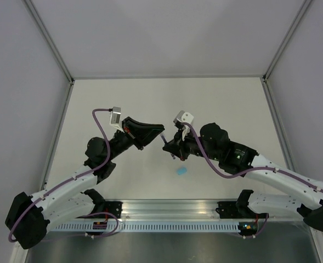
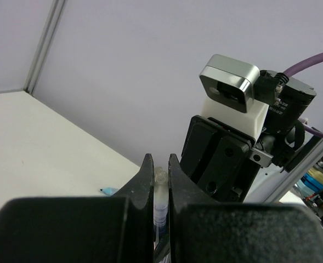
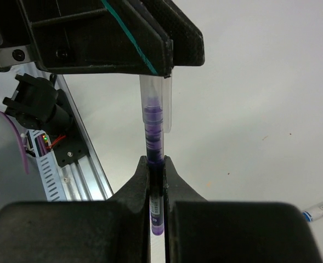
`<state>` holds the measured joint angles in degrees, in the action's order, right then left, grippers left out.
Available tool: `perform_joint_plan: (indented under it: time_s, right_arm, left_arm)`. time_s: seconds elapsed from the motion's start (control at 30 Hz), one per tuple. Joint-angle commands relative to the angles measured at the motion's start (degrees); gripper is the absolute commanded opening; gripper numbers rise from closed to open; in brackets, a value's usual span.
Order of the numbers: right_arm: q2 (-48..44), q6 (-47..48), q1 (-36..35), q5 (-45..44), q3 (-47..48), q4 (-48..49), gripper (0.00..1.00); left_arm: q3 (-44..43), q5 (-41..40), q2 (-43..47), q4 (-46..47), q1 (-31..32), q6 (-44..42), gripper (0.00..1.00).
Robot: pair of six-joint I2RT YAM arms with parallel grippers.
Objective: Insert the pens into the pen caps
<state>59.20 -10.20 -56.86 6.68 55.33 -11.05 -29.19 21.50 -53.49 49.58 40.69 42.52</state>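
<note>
Arms [image 1: 68, 186] angled inward, left fingers [image 2: 142, 181] pinching pen cap [image 3: 158, 87], right fingers [image 3: 139, 183] pinching pen [image 3: 153, 137] seated in it

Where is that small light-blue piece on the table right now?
In the top view, the light-blue piece lies loose on the table, just on the near side of the right end effector, between the two arms.
</note>
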Motion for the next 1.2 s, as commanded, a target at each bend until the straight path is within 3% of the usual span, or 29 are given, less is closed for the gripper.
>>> perform_joint_plan:
  time_s: [0.0,0.17,0.3,0.4,0.53,0.6,0.63,0.7,0.83,0.93,1.17]
  right_arm:
    - [1.0,2.0,1.9,-12.0,10.0,20.5,0.0]
    - [3.6,0.7,2.0,-6.7,8.3,16.3,0.0]
    - [3.0,-1.8,2.0,-2.0,0.2,13.9,0.0]
    - [0.1,-5.2,2.0,0.1,-6.4,13.9,0.0]
    - [-3.5,-8.7,2.0,-1.2,-11.7,13.2,0.0]
    - [-3.8,-9.2,2.0,-1.4,-12.9,11.5,0.0]
    - [-3.8,-9.4,2.0,-1.8,-13.3,11.4,0.0]
    - [-3.7,-10.1,2.0,-3.1,-14.5,11.3,0.0]
    - [1.4,-13.4,3.9,-12.9,-11.7,8.2,0.0]
    - [12.9,-17.6,7.1,-18.3,-4.9,2.6,0.0]
    - [32.6,-26.2,14.8,-20.0,8.4,-4.4,0.0]
  left_arm:
    - [3.5,13.8,-2.7,-12.8,2.7,0.3,0.02]
    - [0.7,8.6,1.1,-21.3,2.7,-2.7,0.02]
    - [-4.7,1.8,5.0,-32.1,2.6,-6.7,0.13]
    - [-8.9,-4.1,8.0,-39.4,2.6,-9.7,0.27]
    - [-11.8,-9.2,10.9,-44.0,2.6,-12.2,0.64]
    - [-12.6,-10.9,11.7,-45.4,2.6,-12.5,0.73]
    - [-12.8,-11.3,12.0,-46.4,2.6,-12.6,0.85]
    - [-12.6,-13.0,12.4,-47.7,2.6,-12.6,0.98]
    - [-9.2,-19.2,13.2,-47.8,2.6,-12.2,1.0]
    - [-4.4,-27.8,14.8,-46.3,2.6,-12.2,1.0]
    - [-3.7,-45.6,20.4,-54.8,2.6,-16.2,1.0]
